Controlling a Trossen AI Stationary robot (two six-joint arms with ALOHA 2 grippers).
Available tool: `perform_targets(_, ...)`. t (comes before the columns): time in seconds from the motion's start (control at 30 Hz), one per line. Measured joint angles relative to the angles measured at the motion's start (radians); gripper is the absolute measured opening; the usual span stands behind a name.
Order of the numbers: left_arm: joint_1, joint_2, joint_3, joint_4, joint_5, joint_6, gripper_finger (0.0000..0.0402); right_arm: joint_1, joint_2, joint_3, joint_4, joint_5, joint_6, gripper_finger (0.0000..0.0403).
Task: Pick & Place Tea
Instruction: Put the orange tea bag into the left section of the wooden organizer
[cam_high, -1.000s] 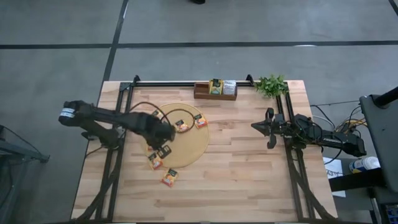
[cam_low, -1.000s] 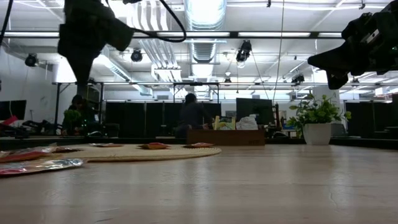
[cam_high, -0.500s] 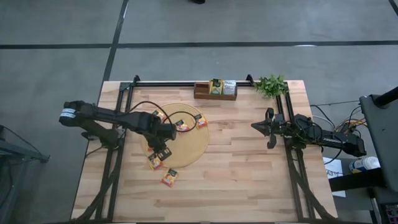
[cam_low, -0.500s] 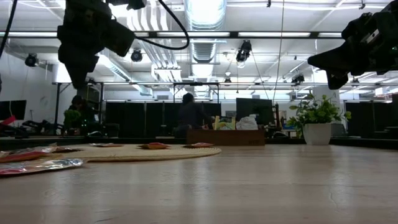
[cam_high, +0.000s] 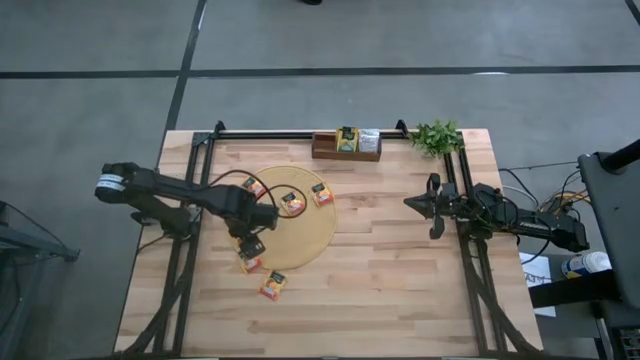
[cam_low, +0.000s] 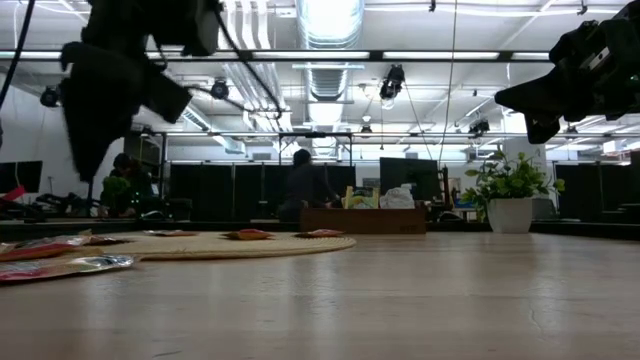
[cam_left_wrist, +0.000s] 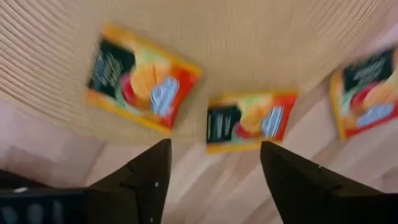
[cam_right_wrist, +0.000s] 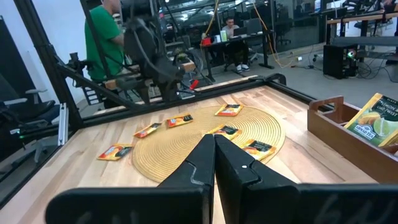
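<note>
While nothing is held, the left gripper (cam_high: 252, 226) is spread wide over the mat's (cam_high: 310, 245) 8 o'clock edge, just above an orange tea sachet (cam_left_wrist: 250, 120). A second ago it was closed. The right gripper (cam_high: 413, 204) is kept shut at 3 o'clock.

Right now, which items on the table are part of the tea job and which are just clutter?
Job: orange tea sachets; left gripper, open above them; wooden tray holding sorted tea.
Lying about: round woven mat; potted plant; right gripper, shut, parked.
</note>
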Motion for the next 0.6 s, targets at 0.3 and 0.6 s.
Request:
perform_targets(0.3,-0.015,0.0,-0.061,0.024,0.099,0.009,0.0249,0.0,0.0,0.0,0.0,0.0,0.0,0.0009)
perform_targets(0.6,-0.016,0.016,-0.112,0.16,0.081,-0.012,0.0248,0.0,0.0,0.0,0.0,0.0,0.0,0.0009)
